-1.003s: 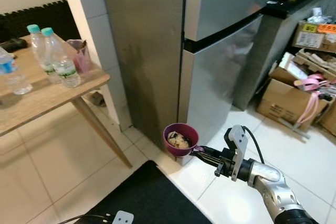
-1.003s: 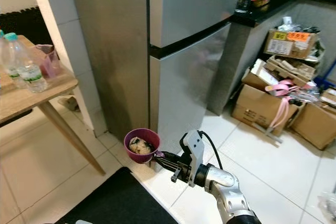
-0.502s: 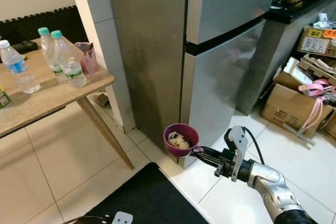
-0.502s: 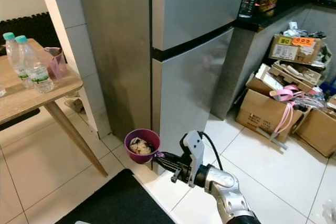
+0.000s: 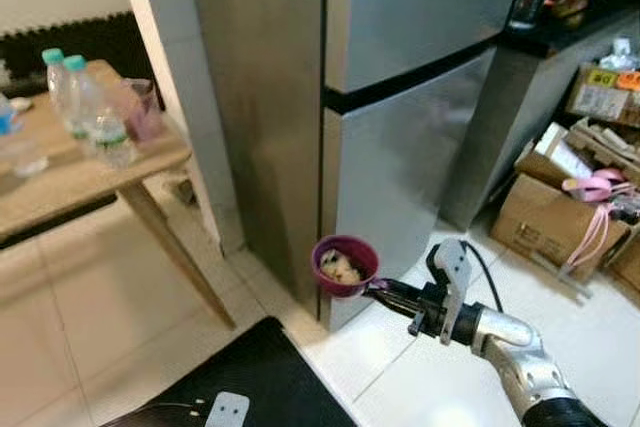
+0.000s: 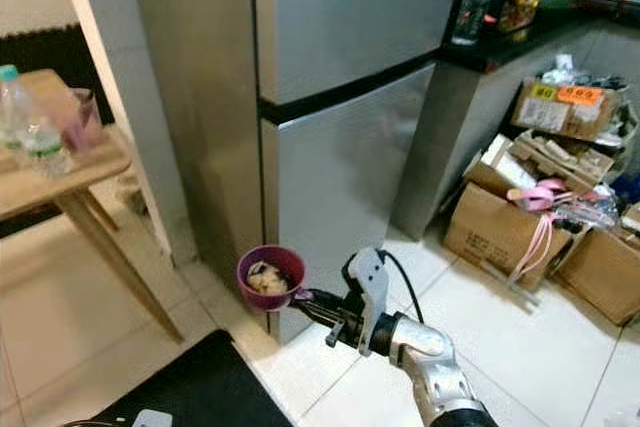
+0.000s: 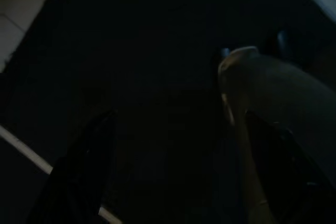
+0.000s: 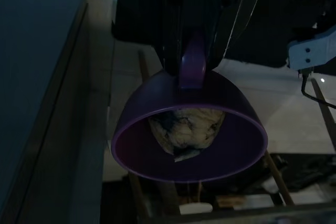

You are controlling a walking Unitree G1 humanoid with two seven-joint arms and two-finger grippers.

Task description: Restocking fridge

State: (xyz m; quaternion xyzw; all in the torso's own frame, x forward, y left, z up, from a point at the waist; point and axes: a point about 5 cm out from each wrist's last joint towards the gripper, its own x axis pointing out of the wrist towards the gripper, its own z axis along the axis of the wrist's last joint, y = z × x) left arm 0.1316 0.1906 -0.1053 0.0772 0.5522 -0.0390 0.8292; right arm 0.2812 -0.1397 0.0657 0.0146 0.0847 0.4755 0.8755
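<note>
Your right end effector (image 5: 378, 290) pinches the handle of a round purple plastic bowl (image 5: 345, 265) holding crumpled food, low in the frame's centre, before the closed silver two-door fridge (image 5: 400, 97). The left end effector (image 7: 173, 171) hangs spread open over darkness.

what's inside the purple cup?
The purple cup, held by its handle in the right gripper, holds a crumpled pale wad. What lies beneath the wad is covered.

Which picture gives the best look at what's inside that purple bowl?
The right wrist view: the purple bowl sits close up, its crumpled pale contents plain, and the right hand clamps its handle. Both eye views show the bowl small, before the fridge, contents a pale blur. The left wrist view is dark.
</note>
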